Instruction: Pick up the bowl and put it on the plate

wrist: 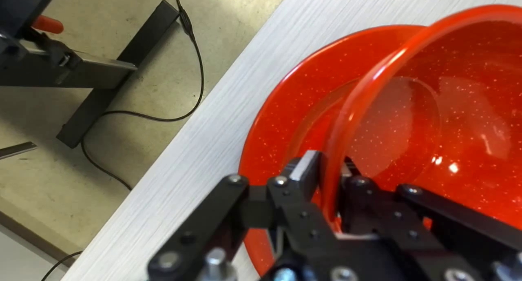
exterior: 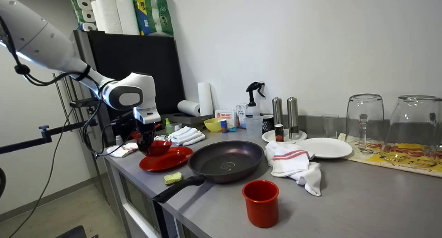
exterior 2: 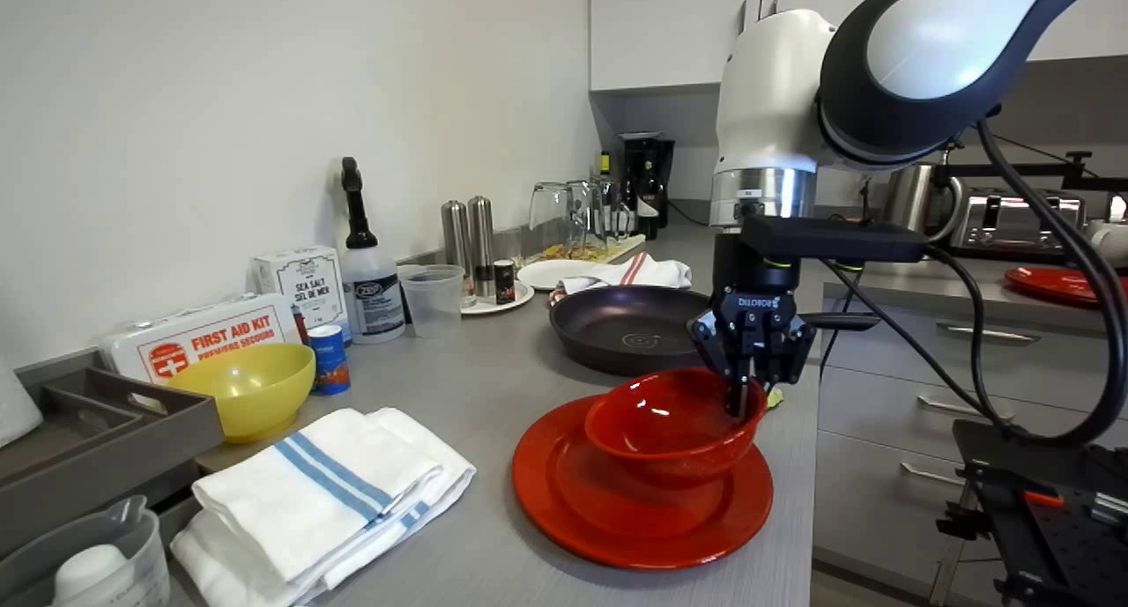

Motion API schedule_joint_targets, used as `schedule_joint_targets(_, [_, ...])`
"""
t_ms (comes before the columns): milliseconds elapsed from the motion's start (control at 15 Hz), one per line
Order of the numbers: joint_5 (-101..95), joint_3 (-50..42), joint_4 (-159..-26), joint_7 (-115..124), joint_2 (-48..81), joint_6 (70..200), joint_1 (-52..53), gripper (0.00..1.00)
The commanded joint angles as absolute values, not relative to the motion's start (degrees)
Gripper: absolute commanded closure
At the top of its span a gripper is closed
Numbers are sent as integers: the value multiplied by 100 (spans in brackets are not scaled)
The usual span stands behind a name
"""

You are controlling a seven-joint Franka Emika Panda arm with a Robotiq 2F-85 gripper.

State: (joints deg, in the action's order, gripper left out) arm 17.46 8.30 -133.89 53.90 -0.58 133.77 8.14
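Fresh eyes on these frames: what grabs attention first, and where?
Probably the red bowl, its rim pinched in the gripper over the red plate; whether bowl and plate touch is hard to tell. After that, likely the large dark frying pan beside the plate, and the red cup standing in the foreground of an exterior view.

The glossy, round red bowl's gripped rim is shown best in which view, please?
The wrist view: it shows the rim close up, pinched in the black tool. Both exterior views show the bowl, but the tool partly hides that rim.
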Motion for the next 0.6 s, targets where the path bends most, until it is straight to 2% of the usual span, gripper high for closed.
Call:
schedule_joint_targets(0, [2136, 866, -13897, 4932, -367, 13795, 858, 96])
schedule_joint_targets(533, [2461, 919, -14423, 3885, -308, 15292, 907, 96])
